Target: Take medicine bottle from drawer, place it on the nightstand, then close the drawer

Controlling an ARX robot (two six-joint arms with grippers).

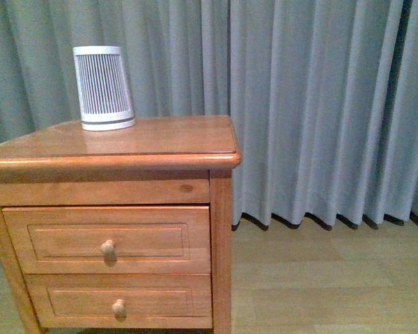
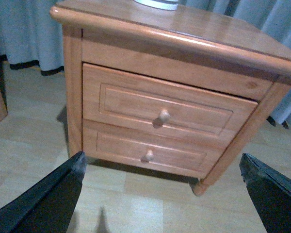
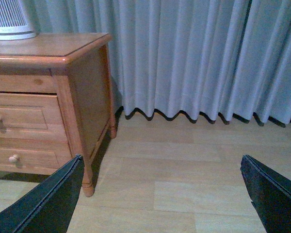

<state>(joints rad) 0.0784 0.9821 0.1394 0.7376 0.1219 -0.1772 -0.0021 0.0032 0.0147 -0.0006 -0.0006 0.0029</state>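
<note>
Though closed, panelled orange-brown wooden drawer (image 1: 63, 240)

The left gripper (image 2: 162, 158) stands wide open, its two dark fingers (image 2: 53, 199) spread far apart, empty and touching nothing. The right gripper (image 3: 162, 158) is held the same way, both dark fingers (image 3: 48, 204) splayed wide, empty, hanging in the air. Only the finger ends of each show; wrists and arms are out of sight.

I'm seeing a home bedroom here: a small wooden nightstand (image 1: 160, 136) stands before long grey curtains (image 1: 320, 104) that hang to a pale wood-plank floor (image 1: 327, 285).
</note>
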